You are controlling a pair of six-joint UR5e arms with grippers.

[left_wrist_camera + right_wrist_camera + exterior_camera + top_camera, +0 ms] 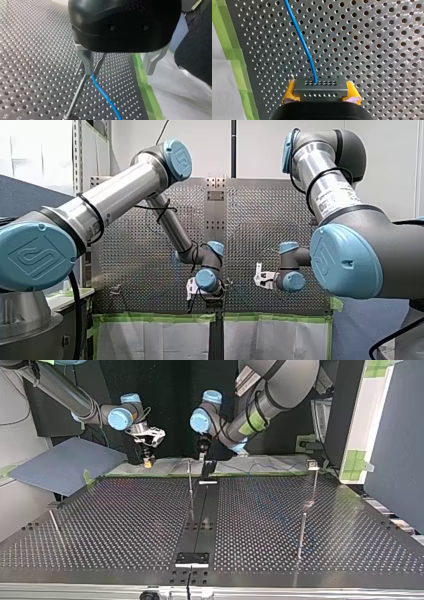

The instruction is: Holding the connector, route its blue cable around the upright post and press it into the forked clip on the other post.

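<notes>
In the right wrist view my right gripper is shut with its yellow pads on a grey perforated connector. A blue cable leaves the connector and runs ahead over the perforated table. In the left wrist view my left gripper is open, with its metal fingers wide apart. One finger stands right beside the forked clip on a thin post. The blue cable comes out of the fork's prongs and trails away. In the top view my right gripper hangs at the far edge on the left and my left gripper is beside the middle post.
More thin posts stand on the plate: two at the top view's right and one at its left. A black rail runs down the middle. Green tape marks the table's edge beside my left gripper.
</notes>
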